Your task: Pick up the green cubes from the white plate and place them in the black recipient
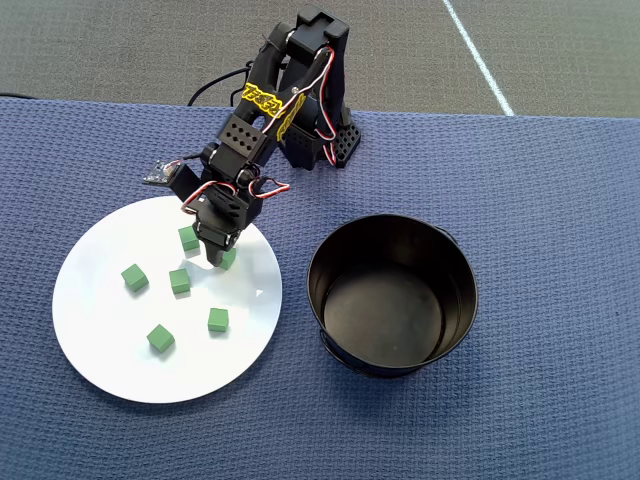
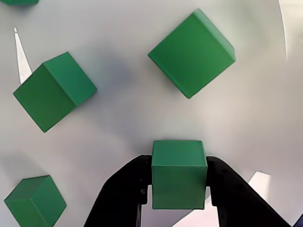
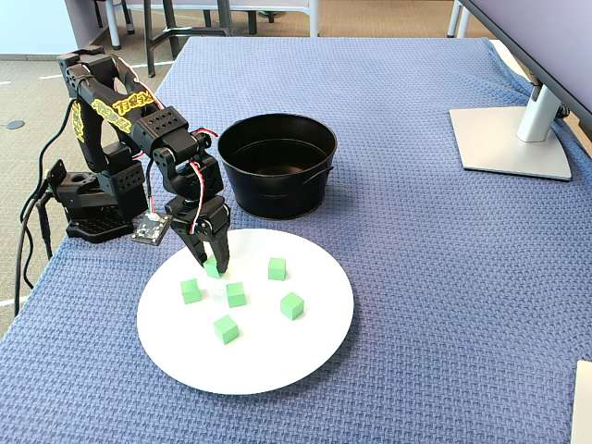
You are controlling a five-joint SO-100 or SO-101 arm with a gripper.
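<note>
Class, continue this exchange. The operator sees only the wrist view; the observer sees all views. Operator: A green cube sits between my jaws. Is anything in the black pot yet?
Observer: No, the black pot is empty.
Operator: How many cubes are on the plate?
Observer: Six green cubes on the white plate, counting the held cube.
Operator: Where is the pot?
Observer: In the overhead view, right of the plate, not touching it.

Bright even light, soft shadows, glare patches on the white plate (image 2: 142, 118), views sharp

Arm bent down, hand (image 2: 178, 189) apparently clamped shut.
</note>
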